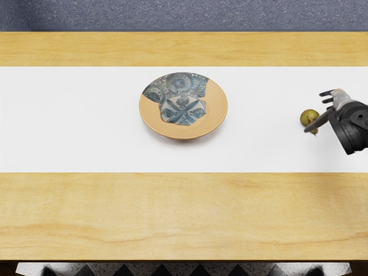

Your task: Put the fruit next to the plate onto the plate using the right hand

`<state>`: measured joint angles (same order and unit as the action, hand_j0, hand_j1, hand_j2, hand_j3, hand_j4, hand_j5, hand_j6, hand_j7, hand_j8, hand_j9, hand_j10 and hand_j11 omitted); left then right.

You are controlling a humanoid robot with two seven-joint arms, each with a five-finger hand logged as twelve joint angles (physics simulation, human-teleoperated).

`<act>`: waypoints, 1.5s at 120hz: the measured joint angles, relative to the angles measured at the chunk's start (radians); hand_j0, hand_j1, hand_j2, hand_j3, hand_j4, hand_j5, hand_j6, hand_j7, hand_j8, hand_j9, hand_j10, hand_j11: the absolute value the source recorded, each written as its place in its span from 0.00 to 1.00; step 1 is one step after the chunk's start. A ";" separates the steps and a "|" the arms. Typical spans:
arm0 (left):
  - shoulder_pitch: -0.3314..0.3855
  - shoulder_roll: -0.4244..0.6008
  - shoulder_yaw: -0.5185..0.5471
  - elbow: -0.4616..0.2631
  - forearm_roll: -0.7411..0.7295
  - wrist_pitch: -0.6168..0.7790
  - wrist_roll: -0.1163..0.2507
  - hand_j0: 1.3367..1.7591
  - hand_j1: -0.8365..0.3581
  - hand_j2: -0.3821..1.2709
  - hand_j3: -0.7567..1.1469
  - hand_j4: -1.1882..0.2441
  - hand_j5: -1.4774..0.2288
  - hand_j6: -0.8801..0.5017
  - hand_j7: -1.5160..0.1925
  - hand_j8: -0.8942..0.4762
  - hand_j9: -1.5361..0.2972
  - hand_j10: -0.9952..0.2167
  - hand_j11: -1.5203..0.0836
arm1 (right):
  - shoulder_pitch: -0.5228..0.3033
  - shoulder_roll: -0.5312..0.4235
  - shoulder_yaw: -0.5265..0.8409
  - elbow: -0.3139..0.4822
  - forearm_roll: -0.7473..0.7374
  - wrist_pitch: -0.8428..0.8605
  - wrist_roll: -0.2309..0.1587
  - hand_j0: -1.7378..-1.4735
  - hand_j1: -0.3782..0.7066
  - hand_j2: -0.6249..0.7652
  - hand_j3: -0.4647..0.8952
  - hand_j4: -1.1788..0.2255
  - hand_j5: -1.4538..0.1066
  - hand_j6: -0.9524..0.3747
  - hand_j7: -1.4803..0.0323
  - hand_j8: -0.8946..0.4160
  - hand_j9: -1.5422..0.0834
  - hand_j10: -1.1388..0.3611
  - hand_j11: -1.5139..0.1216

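1. The plate (215,114) is a round orange dish with a blue-grey pattern over its middle and upper left. It sits on the white strip (86,121) that runs across the wooden table (172,213).
2. The fruit (309,118) is small, rounded and yellow-green. It lies on the same white strip, well to the right of the plate and about level with the plate's lower half. It is apart from the plate, not on it.
3. The right hand (339,108) is farther right of the plate than the fruit, just beside the fruit. Its dark wrist comes in from the right edge of the view.
4. The hand is wide, with its fingers (329,93) spread, and it holds nothing.
5. One digit slants down from the hand across the lower side of the fruit. It overlaps the fruit's edge in this view, but whether it touches the fruit cannot be told.
6. The other fingers point toward the plate. They sit higher in the picture than the fruit and clear of it.
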<state>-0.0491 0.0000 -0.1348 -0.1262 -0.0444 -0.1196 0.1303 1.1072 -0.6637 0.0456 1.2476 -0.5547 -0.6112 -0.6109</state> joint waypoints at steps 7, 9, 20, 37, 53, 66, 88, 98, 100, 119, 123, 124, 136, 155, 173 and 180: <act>0.000 0.000 0.000 0.000 0.000 0.000 0.000 0.76 0.99 0.23 0.40 0.83 0.87 0.64 0.89 0.65 0.84 0.82 0.95 | 0.000 0.016 0.002 -0.014 0.000 0.000 0.000 0.30 0.29 0.42 0.34 0.67 0.73 0.54 0.77 0.49 0.76 0.60 0.74; 0.000 0.000 0.000 0.000 0.000 0.000 0.000 0.76 0.99 0.23 0.40 0.83 0.87 0.64 0.89 0.65 0.84 0.82 0.95 | -0.001 0.019 0.003 -0.017 0.000 0.000 0.000 0.30 0.29 0.42 0.34 0.67 0.73 0.53 0.77 0.49 0.76 0.60 0.73; 0.000 0.000 0.000 0.000 0.000 0.000 0.000 0.76 0.99 0.23 0.40 0.83 0.87 0.64 0.89 0.65 0.84 0.82 0.95 | -0.002 0.029 0.003 -0.026 0.000 0.000 0.000 0.30 0.32 0.41 0.34 0.65 0.71 0.52 0.75 0.47 0.74 0.58 0.71; 0.000 0.000 0.000 0.000 0.000 0.000 0.000 0.76 0.99 0.23 0.40 0.83 0.87 0.64 0.89 0.65 0.84 0.82 0.95 | -0.011 0.039 0.003 -0.031 -0.004 0.000 0.000 0.30 0.35 0.41 0.34 0.63 0.69 0.50 0.73 0.46 0.72 0.56 0.69; 0.000 0.000 0.000 0.000 0.000 0.000 0.000 0.76 0.99 0.23 0.40 0.83 0.87 0.64 0.89 0.65 0.84 0.82 0.95 | -0.019 0.058 0.003 -0.041 -0.009 0.000 0.000 0.30 0.36 0.41 0.34 0.62 0.68 0.49 0.72 0.45 0.70 0.55 0.68; 0.000 0.000 0.000 0.000 0.000 0.000 0.000 0.76 0.99 0.23 0.40 0.83 0.87 0.64 0.89 0.65 0.84 0.82 0.95 | -0.025 0.078 0.003 -0.054 -0.012 0.000 0.000 0.30 0.37 0.41 0.34 0.61 0.68 0.48 0.71 0.48 0.70 0.55 0.68; 0.000 0.000 0.000 0.000 0.000 0.000 0.000 0.76 0.99 0.23 0.40 0.83 0.87 0.64 0.89 0.65 0.84 0.82 0.95 | -0.027 0.092 0.003 -0.066 -0.014 0.000 0.000 0.30 0.39 0.41 0.34 0.60 0.66 0.47 0.70 0.49 0.69 0.54 0.66; 0.000 0.000 0.000 0.000 0.000 0.000 0.000 0.76 0.99 0.23 0.40 0.83 0.87 0.64 0.89 0.65 0.84 0.82 0.95 | -0.028 0.093 0.003 -0.068 -0.016 0.001 0.000 0.30 0.41 0.40 0.34 0.58 0.65 0.45 0.68 0.50 0.67 0.53 0.64; 0.000 0.000 0.000 0.000 0.000 0.000 0.000 0.76 0.99 0.23 0.40 0.83 0.87 0.64 0.89 0.65 0.84 0.82 0.95 | -0.028 0.093 0.003 -0.068 -0.017 0.001 0.000 0.30 0.42 0.40 0.34 0.57 0.64 0.44 0.67 0.50 0.66 0.53 0.64; 0.000 0.000 0.000 0.000 0.000 0.000 0.000 0.76 0.99 0.23 0.40 0.83 0.87 0.64 0.89 0.65 0.84 0.82 0.95 | -0.030 0.094 -0.002 -0.070 -0.020 0.001 0.000 0.30 0.46 0.40 0.34 0.54 0.62 0.43 0.64 0.48 0.64 0.51 0.61; 0.000 0.000 0.000 0.000 0.000 0.000 0.000 0.76 0.99 0.23 0.40 0.83 0.87 0.64 0.89 0.65 0.84 0.82 0.95 | -0.032 0.095 -0.002 -0.070 -0.022 0.001 0.000 0.30 0.46 0.40 0.34 0.53 0.61 0.44 0.63 0.48 0.64 0.51 0.61; 0.000 0.000 0.000 0.000 0.000 0.000 0.000 0.76 0.99 0.23 0.40 0.83 0.87 0.64 0.89 0.65 0.84 0.82 0.95 | -0.033 0.095 -0.003 -0.071 -0.023 0.001 -0.001 0.30 0.46 0.40 0.34 0.53 0.61 0.44 0.63 0.48 0.64 0.51 0.61; 0.000 0.000 0.000 0.000 0.000 0.000 0.000 0.76 0.99 0.23 0.40 0.83 0.87 0.64 0.89 0.65 0.84 0.82 0.95 | -0.041 0.096 -0.003 -0.074 -0.028 0.000 -0.001 0.31 0.47 0.41 0.34 0.51 0.62 0.42 0.62 0.46 0.63 0.48 0.61; 0.000 0.000 0.000 0.000 0.000 0.000 0.000 0.76 0.99 0.23 0.40 0.83 0.87 0.64 0.89 0.65 0.84 0.82 0.95 | -0.052 0.103 -0.005 -0.086 -0.038 0.002 0.001 0.31 0.48 0.41 0.34 0.48 0.61 0.38 0.60 0.38 0.63 0.51 0.53; 0.000 0.000 0.000 0.000 0.000 0.000 0.000 0.76 0.99 0.23 0.40 0.83 0.87 0.64 0.89 0.65 0.84 0.82 0.95 | -0.056 0.110 -0.007 -0.096 -0.038 0.003 0.004 0.31 0.55 0.40 0.34 0.44 0.57 0.35 0.55 0.43 0.55 0.58 0.37; 0.000 0.000 0.000 0.000 0.000 0.000 0.000 0.76 0.99 0.23 0.40 0.83 0.87 0.64 0.89 0.65 0.84 0.82 0.95 | -0.056 0.111 -0.007 -0.098 -0.039 0.004 0.006 0.32 0.56 0.41 0.34 0.43 0.55 0.36 0.54 0.43 0.54 0.59 0.33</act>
<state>-0.0491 0.0000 -0.1344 -0.1259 -0.0447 -0.1197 0.1305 1.0507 -0.5529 0.0381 1.1494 -0.5937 -0.6069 -0.6049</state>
